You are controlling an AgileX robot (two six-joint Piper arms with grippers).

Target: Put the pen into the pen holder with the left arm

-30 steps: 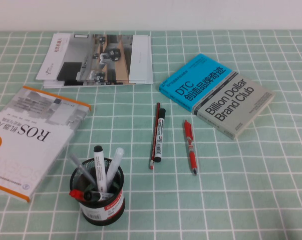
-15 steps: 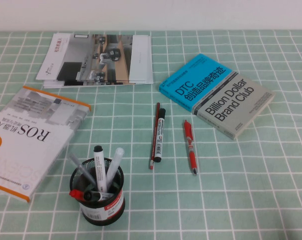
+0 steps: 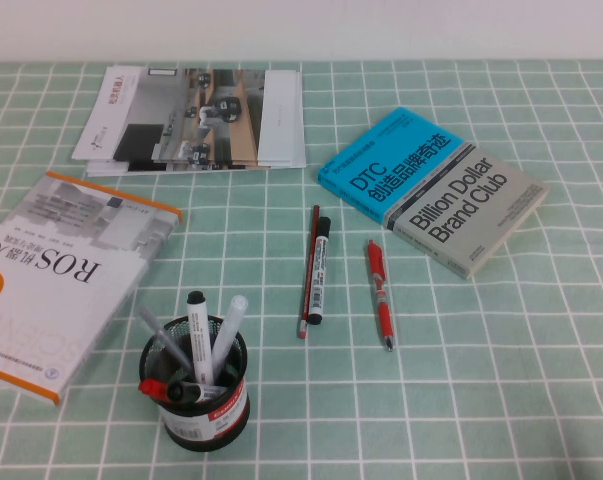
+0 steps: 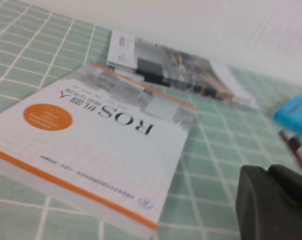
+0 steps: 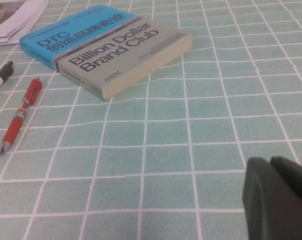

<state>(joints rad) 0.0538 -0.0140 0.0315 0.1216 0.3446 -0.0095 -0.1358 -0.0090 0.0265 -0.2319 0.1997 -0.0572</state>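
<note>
Pen holder point(image 3: 195, 385), lower left of the high view, crowded with markers. Pen point(image 3: 309, 268) at centre, flat on the table, touching a white marker point(image 3: 319, 270); red pen point(image 3: 380, 294) just right. Left gripper point(image 4: 276, 202) low beside the ROS book point(image 4: 98, 137), fingers together, empty. Right gripper point(image 5: 278, 200) parked; state cannot tell. Risk: grabbing the marker along with the pen, since they touch.
</note>
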